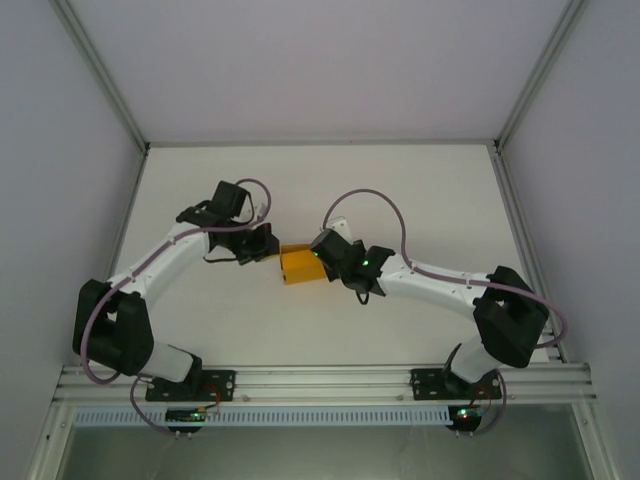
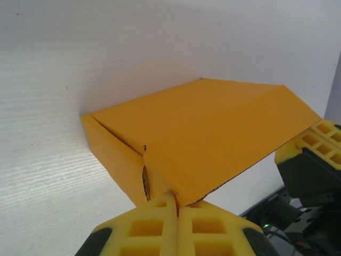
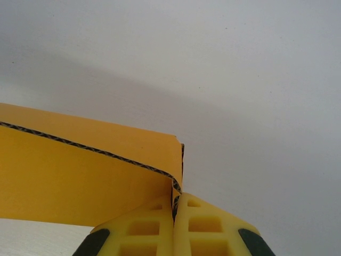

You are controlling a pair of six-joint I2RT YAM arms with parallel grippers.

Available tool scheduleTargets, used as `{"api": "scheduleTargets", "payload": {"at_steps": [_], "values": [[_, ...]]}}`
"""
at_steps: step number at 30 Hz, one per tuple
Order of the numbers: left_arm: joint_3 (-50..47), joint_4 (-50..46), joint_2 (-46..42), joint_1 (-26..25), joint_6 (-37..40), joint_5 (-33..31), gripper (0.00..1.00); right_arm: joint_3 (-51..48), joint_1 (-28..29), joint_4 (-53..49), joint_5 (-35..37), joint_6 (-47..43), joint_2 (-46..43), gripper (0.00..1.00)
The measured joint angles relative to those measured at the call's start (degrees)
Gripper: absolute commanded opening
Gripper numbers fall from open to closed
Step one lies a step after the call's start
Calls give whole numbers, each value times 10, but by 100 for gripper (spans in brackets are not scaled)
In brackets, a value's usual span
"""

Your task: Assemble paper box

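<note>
My left fingers [image 2: 177, 210] and right fingers [image 3: 175, 205] pinch tight on opposite ends of the paper box [image 1: 301, 265], its long axis spanning between them.

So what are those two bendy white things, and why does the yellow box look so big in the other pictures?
Those are two robot arms bolted to a white table. One picture looks down from above. The other two come from little cameras on each wrist, very close up, so things look huge. The yellow thing is a paper box sitting between the arms. The left gripper has its yellow fingers pinched shut on the box's edge, and the right gripper pinches another edge. They hold it from both sides, like your two hands.
</note>
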Motion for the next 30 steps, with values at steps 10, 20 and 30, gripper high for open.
{"api": "scheduleTargets", "payload": {"at_steps": [10,20,30], "values": [[-46,27,-5,-47,26,-57,0,-32,-1,45,8,-8,-12,0],[-61,70,-12,-52,26,-76,0,-70,-41,61,-75,-43,-73,54],[-65,90,-11,-63,26,-82,0,-75,-116,92,-229,-74,-175,71]]}}
